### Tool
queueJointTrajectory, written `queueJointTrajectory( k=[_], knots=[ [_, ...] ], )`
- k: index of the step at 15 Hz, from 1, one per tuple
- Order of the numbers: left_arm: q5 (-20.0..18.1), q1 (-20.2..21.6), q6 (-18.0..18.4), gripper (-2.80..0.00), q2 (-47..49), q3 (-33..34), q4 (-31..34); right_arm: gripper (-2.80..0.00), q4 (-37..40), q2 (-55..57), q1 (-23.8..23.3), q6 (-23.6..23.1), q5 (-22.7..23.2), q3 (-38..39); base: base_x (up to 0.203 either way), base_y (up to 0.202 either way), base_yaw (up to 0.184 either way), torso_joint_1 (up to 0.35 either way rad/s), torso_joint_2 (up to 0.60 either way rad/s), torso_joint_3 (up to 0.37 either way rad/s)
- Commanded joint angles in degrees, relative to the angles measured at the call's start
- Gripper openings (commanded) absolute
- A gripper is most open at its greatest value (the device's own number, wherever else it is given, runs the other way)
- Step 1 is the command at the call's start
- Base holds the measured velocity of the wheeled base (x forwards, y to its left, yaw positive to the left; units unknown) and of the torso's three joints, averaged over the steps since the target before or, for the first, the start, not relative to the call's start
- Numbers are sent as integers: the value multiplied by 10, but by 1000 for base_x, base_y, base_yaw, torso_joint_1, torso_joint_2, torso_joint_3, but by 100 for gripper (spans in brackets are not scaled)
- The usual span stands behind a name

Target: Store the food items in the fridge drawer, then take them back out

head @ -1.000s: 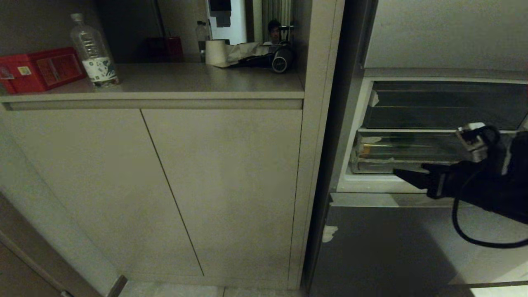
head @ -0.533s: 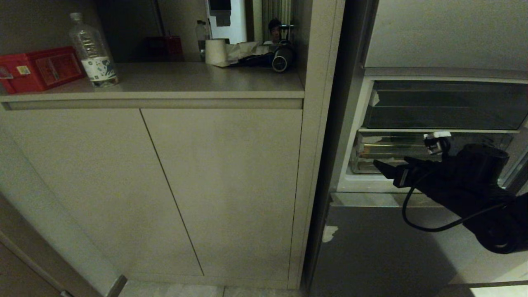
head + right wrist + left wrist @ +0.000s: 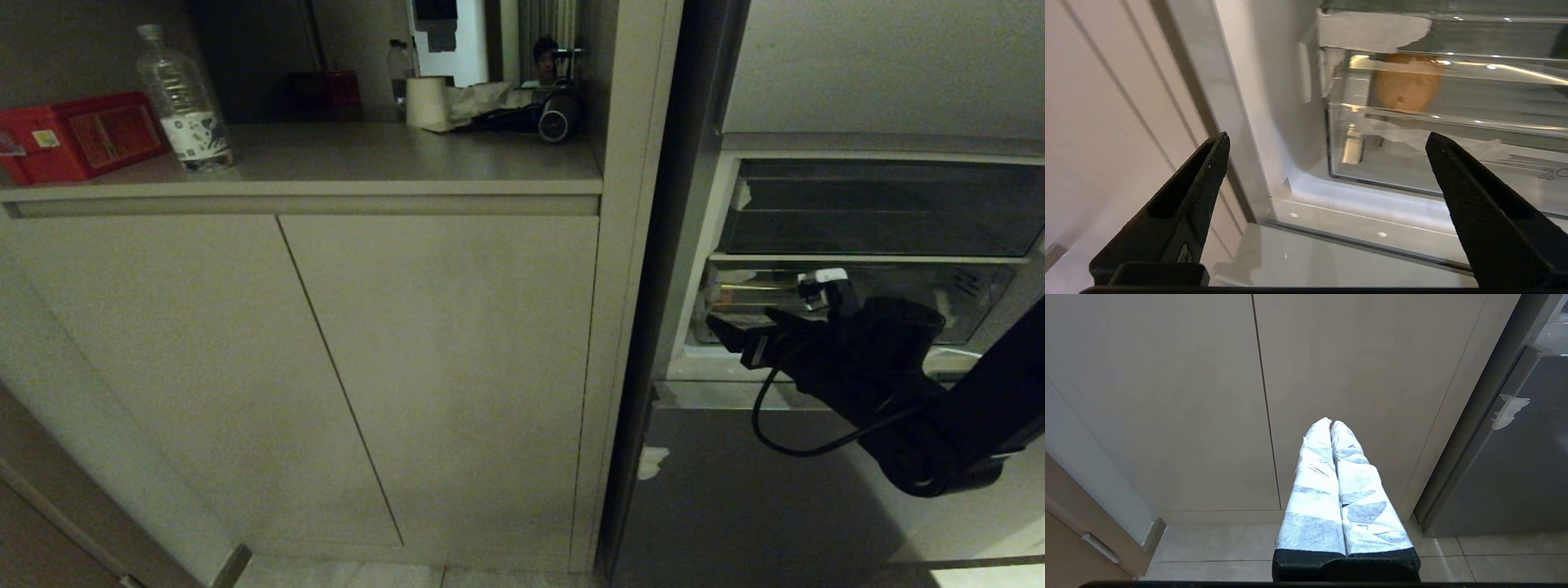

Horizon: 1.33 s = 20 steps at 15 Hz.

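1 tan-orange oval lump [image 3: 1408,81], smooth, behind clear fridge drawer [image 3: 1437,122]

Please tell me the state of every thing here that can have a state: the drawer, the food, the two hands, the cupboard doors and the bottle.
fridge drawer: pushed in, shut
tan lump: inside the drawer, behind its clear front
right hand: open, empty, in front of the drawer
left hand: shut, empty, facing the cupboard
cupboard doors: shut
bottle: upright on the counter, capped
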Motion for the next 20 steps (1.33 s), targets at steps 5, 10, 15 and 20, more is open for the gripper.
queueJointTrajectory(
  k=[5,10,15,20],
  knots=[
    [0,0,0,-280,1,0,0,0,0,28,2,-3,-25,-49,0,0,0,0,0,0],
    [-1,0,0,-280,1,0,0,0,18,39,2,-3,-31,-77,0,0,0,0,0,0],
    [0,0,0,-280,1,0,0,0,30,43,11,-3,-54,-104,0,0,0,0,0,0],
    [0,0,0,-280,1,0,0,0,30,60,19,-2,-66,-120,0,0,0,0,0,0]
  ],
)
